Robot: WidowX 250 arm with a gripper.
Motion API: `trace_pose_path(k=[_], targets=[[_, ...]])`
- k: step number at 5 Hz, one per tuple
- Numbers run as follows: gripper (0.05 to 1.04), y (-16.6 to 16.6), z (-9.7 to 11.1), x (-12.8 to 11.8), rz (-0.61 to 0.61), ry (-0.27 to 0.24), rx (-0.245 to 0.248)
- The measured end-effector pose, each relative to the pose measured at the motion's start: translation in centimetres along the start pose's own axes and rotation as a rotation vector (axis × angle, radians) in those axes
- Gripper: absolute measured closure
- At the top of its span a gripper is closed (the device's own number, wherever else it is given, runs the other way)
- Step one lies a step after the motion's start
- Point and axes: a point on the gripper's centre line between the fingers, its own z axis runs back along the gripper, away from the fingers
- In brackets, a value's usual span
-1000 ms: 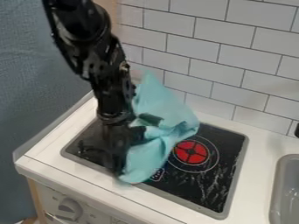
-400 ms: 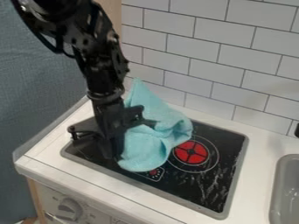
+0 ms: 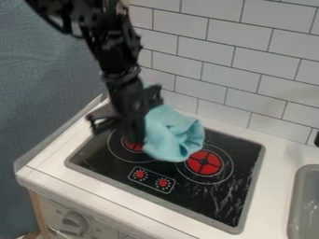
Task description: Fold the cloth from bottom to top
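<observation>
Folding well here asks for the near edge of the crumpled turquoise fabric cloth to be carried low and evenly towards the white tiled wall, then laid down, not dropped, on the far edge. The cloth is bunched just to the right of the black hard-bodied pincer and partly behind it, over the black glass cooktop and against the left side of the round red burner. A high lift would probably drag the whole cloth instead of turning one half over, and the folds would likely need loosening before any crease sits straight. The pincer hangs steeply at the cloth's left side, the black jointed arm slanting down from the upper left. I cannot tell how far open the pincer is, or whether it has hold of the cloth.
</observation>
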Motion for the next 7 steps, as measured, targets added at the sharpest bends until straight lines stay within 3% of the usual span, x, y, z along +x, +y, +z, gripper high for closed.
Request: trace_pose_path(k=[2, 3, 5, 6, 7], targets=[[1.028, 4.3, -1.4, -2.3, 0.044, -0.028, 0.019], [1.028, 5.7, -3.3, -3.6, 0.044, -0.037, 0.016], [1.028, 7.0, -6.1, -5.1, 0.052, -0.005, 0.007], [1.002, 7.2, -7.3, -5.2, 0.044, -0.017, -0.007], [0.846, 7.4, -7.4, -5.1, 0.039, -0.031, 0.004]])
